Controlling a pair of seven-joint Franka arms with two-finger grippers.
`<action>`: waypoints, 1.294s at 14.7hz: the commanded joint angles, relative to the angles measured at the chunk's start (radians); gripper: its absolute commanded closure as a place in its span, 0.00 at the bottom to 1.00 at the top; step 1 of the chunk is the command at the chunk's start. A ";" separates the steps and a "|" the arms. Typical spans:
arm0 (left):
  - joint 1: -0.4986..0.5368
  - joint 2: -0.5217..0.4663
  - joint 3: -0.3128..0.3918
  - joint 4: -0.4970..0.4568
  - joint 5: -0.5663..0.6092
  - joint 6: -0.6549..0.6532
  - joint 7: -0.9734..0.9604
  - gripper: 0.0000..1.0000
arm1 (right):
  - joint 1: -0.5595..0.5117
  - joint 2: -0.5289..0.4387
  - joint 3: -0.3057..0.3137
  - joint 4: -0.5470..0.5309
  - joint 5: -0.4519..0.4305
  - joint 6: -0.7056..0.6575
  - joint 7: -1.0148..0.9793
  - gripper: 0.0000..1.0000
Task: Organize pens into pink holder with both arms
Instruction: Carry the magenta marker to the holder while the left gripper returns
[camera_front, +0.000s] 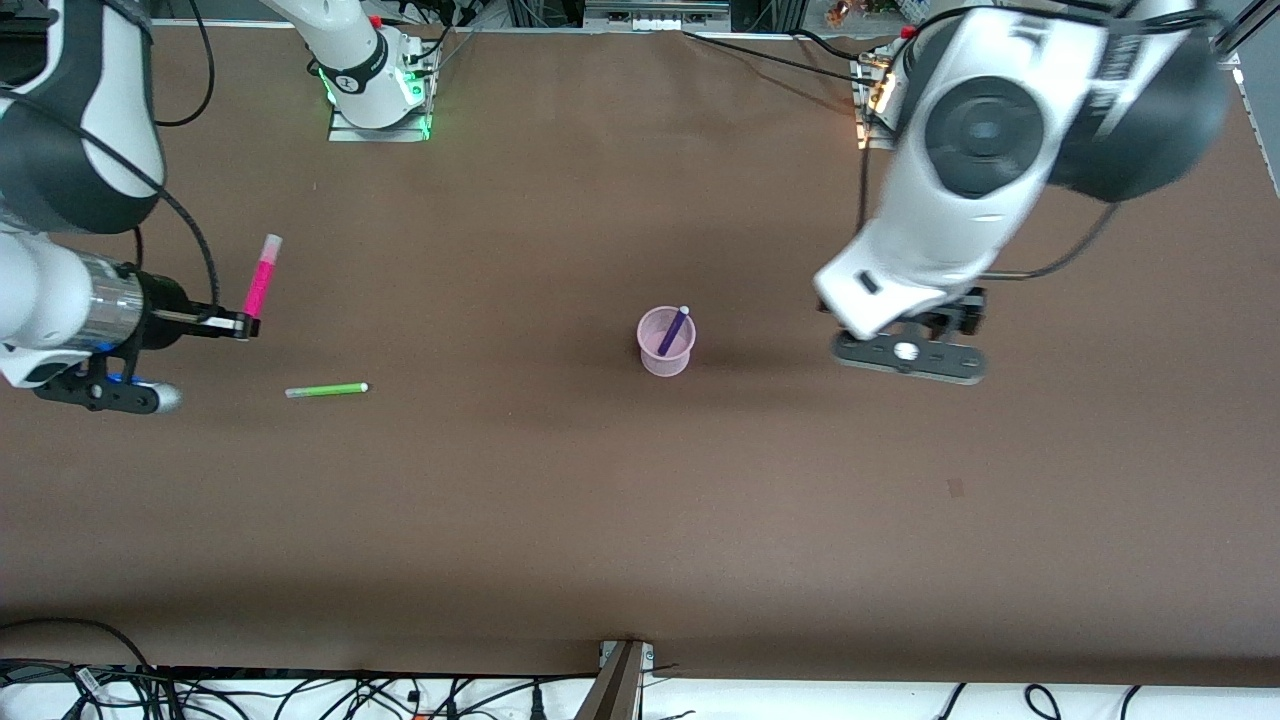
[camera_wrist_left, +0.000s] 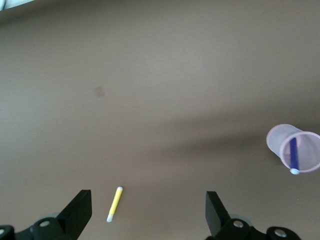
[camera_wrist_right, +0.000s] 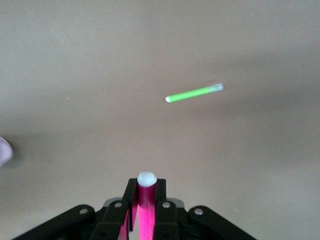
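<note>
- Right end effector (camera_front: 245, 325): clamped on the magenta pen (camera_front: 262, 277), held up over the right arm's end of the bench (camera_front: 560, 520).
- The pink holder (camera_front: 666, 343) stands mid-bench toward the left arm, with the purple pen (camera_front: 673, 331) leaning inside. Open bench lies between.
- The green pen (camera_front: 326, 390) lies flat near the right end effector, long axis running along the bench's length.
- Left end effector (camera_wrist_left: 149, 212): fingers apart, empty, over the yellow pen (camera_wrist_left: 115, 203), beside the holder.
- Judgement: the magenta pen must arrive upright over the rim.
</note>
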 joint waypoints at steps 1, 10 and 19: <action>0.097 -0.035 -0.013 -0.027 -0.055 0.002 0.070 0.00 | 0.083 0.038 -0.003 0.013 0.020 0.057 0.188 1.00; 0.338 -0.067 -0.011 -0.156 -0.126 0.108 0.279 0.00 | 0.402 0.193 -0.006 0.014 -0.055 0.377 0.731 1.00; 0.424 -0.181 -0.011 -0.478 -0.128 0.390 0.328 0.00 | 0.626 0.262 -0.011 0.017 -0.246 0.531 0.987 1.00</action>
